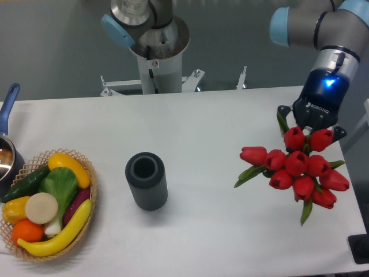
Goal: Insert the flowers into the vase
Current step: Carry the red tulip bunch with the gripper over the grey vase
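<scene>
Red tulip bunch held over the table's right side, ribbed grey vase standing mid-table.

The bunch of glossy red tulip buds with narrow green leaves (300,169) is held well above the table in the black two-finger gripper (309,128); the buds hide its fingertips, so I cannot tell its spread. The stems are hidden, so the bunch's long axis is unclear. The short dark grey cylinder vase with fine vertical ribs (146,180) stands upright, round mouth upward, well apart to the left. Farther left are a woven wicker basket of fruit and vegetables (90,173) and a metal saucepan with blue handle (8,151).
</scene>
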